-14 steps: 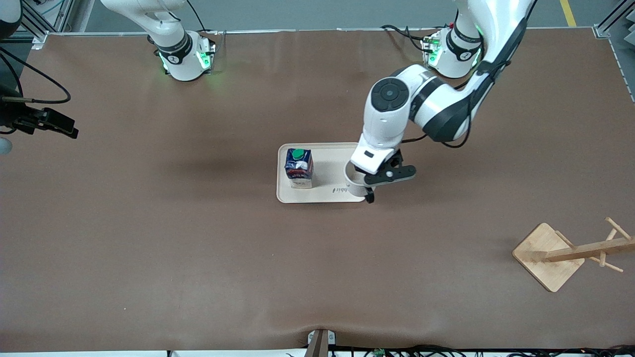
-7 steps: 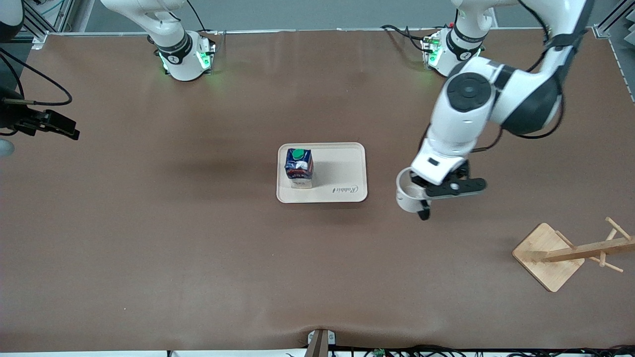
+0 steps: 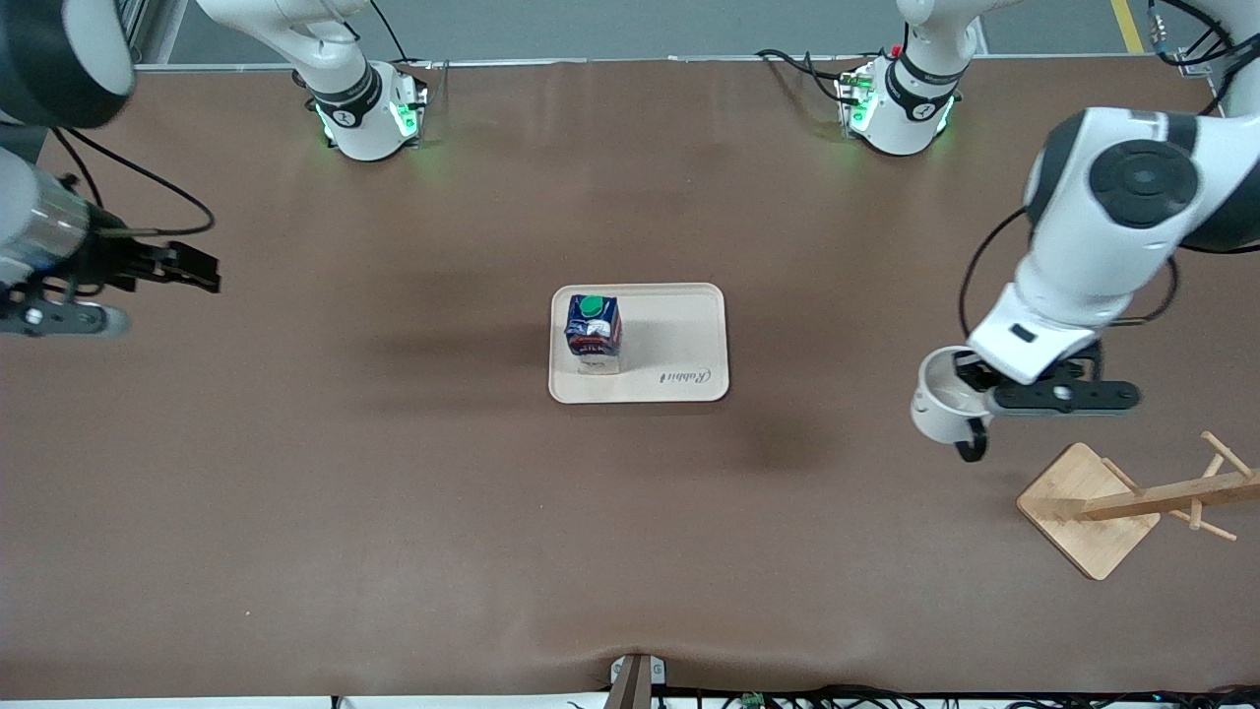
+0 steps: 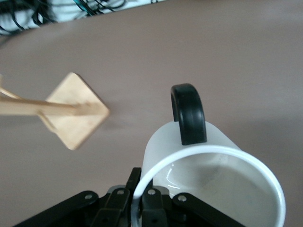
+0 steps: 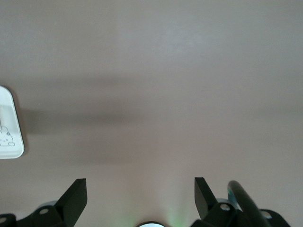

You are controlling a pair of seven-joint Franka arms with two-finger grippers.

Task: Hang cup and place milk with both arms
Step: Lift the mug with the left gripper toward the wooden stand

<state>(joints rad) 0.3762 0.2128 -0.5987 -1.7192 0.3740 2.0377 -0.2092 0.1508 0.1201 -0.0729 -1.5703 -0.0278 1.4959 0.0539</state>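
Observation:
The white cup (image 3: 940, 402) with its black loop handle (image 3: 973, 441) hangs in the air, over bare table beside the wooden rack (image 3: 1132, 500). My left gripper (image 3: 970, 386) is shut on the cup's rim. In the left wrist view the gripper (image 4: 140, 191) pinches the rim, the cup (image 4: 163, 144) is mouth-up and its handle (image 4: 188, 113) points toward the rack (image 4: 75, 111). The smiley face is hidden. The milk (image 3: 593, 333) stands upright on the tray (image 3: 679, 340). My right gripper (image 5: 139, 196) is open and empty over bare table near the right arm's end.
The rack's square base lies flat near the left arm's end, its post and pegs reaching past the view's edge. The cream tray sits mid-table; one corner shows in the right wrist view (image 5: 8, 125). The right arm (image 3: 39, 231) hovers at the table's end.
My left gripper has carried the cup off the tray and toward the left arm's end, close to the rack. The right arm has moved a little inward over the table.

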